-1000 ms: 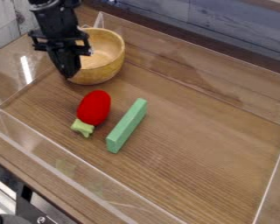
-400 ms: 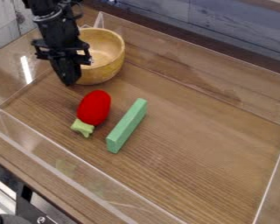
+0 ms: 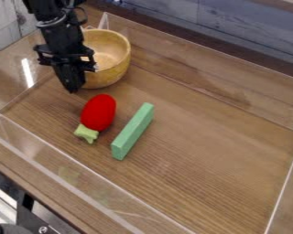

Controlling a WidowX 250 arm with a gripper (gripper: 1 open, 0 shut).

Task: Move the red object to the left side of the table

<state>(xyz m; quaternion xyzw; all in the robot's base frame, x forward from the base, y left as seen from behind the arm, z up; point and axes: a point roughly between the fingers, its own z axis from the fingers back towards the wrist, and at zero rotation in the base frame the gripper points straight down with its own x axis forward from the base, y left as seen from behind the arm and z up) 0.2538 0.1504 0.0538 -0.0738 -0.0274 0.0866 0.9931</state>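
Lying on the wood-grain table (image 3: pixel 211 137), well in front of the wooden bowl (image 3: pixel 103 55) and nearer the camera: the red toy fruit (image 3: pixel 99 110), its pale green leafy stem (image 3: pixel 87 134) pointing toward the near edge. Resting in the same spot and at the same angle as a second ago. Sitting just to the right of the fruit, close but apart from it: the long green rectangular block (image 3: pixel 132 130), running diagonally away from the bowl, likewise unmoved.

Hanging at the bowl's front-left rim, above the bare wood between bowl and fruit: the black gripper (image 3: pixel 72 86), pointing straight down, fingers pinched together with nothing between them. Standing clear of the fruit, not touching it. Compared with a second ago, sitting a touch lower in the view and slightly toward the near-left of the bowl, the change being very small; compared with the later of the two earlier frames, hardly differing at all. Jaws pressed together in every frame alike.

Bordering the tabletop: low clear acrylic walls (image 3: pixel 284 196), with the bowl staying at the far left corner throughout.
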